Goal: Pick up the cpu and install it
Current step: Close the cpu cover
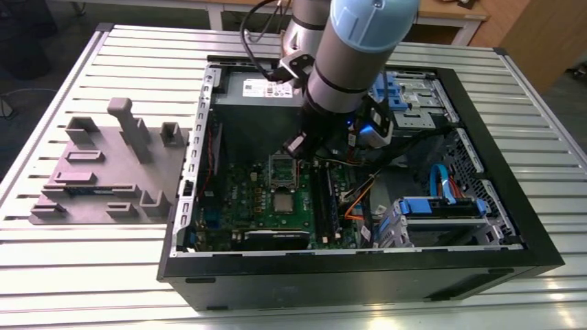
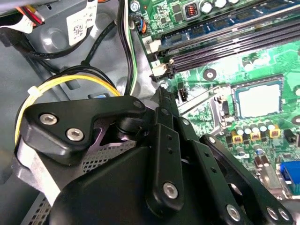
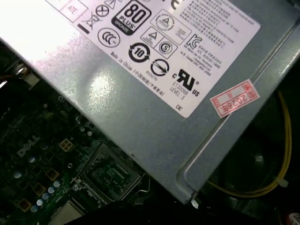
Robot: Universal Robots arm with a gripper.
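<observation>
On the exterior view's left a grey fixture plate [image 1: 106, 172] with upright blocks lies on the slatted table [image 1: 64, 275], just beside the open PC case [image 1: 367, 275]. Inside the case the green board [image 1: 247, 206] lies flat, and the cpu [image 1: 283, 201] sits on it, a small silver square just below the raised hinged frame [image 1: 283, 172]. In the second wrist view the cpu [image 2: 258, 100] shows pale and flat inside its socket, near the dark memory slots [image 2: 225, 44]. The arm [image 1: 353, 62] reaches down into the case; its gripper [image 1: 303, 148] hangs above the frame, close over the board, holding nothing that can be seen. In the second wrist view the black linkage of the gripper [image 2: 161, 93] narrows to a tip, so the fingers look pressed together. The grey supply box [image 3: 154, 89] with its white label is close in the first wrist view. Blue drive brackets [image 1: 440, 206] lie at the exterior view's right
</observation>
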